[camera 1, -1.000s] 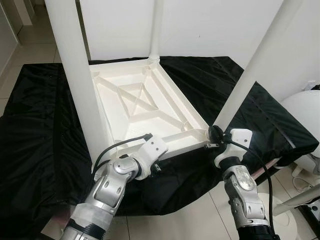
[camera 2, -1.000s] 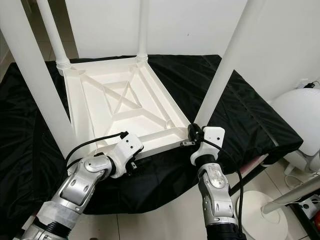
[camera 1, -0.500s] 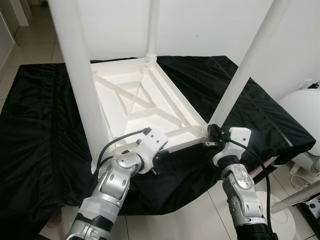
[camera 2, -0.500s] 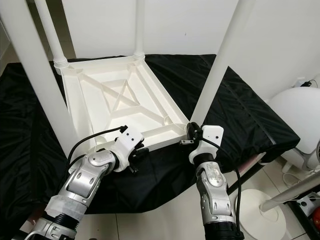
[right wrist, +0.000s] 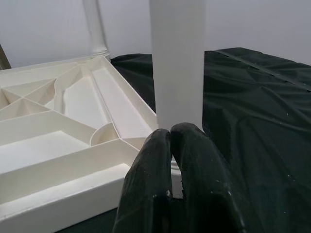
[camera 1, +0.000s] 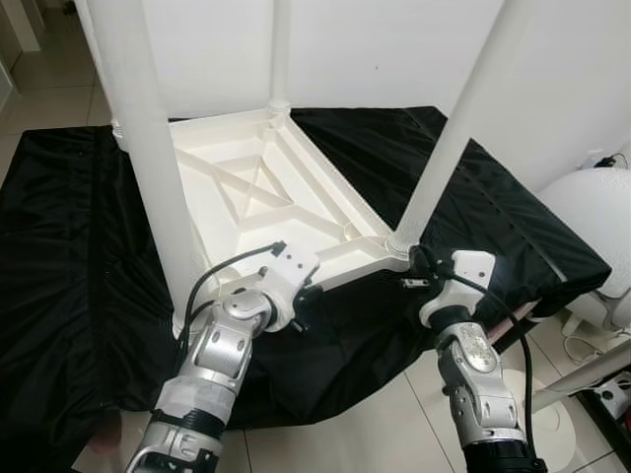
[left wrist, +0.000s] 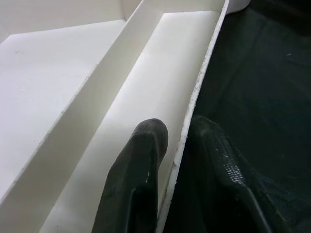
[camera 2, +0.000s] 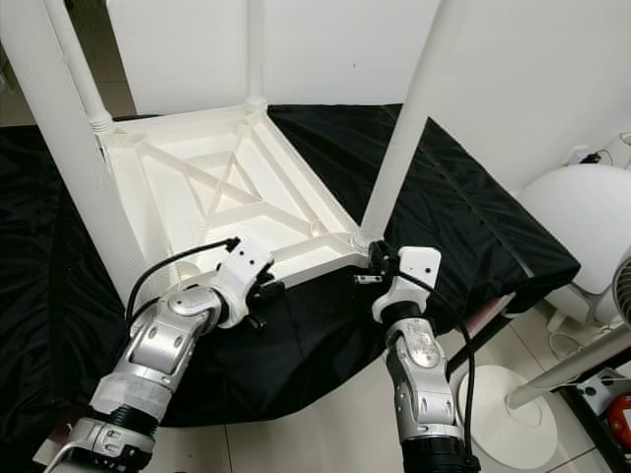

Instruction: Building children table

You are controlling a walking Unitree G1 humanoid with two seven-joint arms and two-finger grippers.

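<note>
The left gripper (left wrist: 177, 145) pinches the near rim of the upturned white table (camera 1: 256, 192), one finger (left wrist: 141, 160) inside the rim channel and the other outside against the black cloth (camera 1: 69, 256). The right gripper (right wrist: 170, 145) has its fingers pressed together with nothing between them, their tips just in front of the base of the near right leg (camera 1: 449, 128), at the table's near right corner. The table lies top-down on the cloth, its ribbed underside with crossed braces facing up, and its four legs stand upright from the corners: the near left leg (camera 1: 148, 148) rises beside the left arm, the far right leg (camera 1: 280, 49) and the far left leg (camera 2: 71, 59) stand at the back. The cloth spreads past the table at the left, right and front over a low platform on a tiled floor (camera 1: 335, 434). A white rounded object (camera 1: 596, 222) sits past the cloth's right edge. No writing or labels can be read anywhere.
</note>
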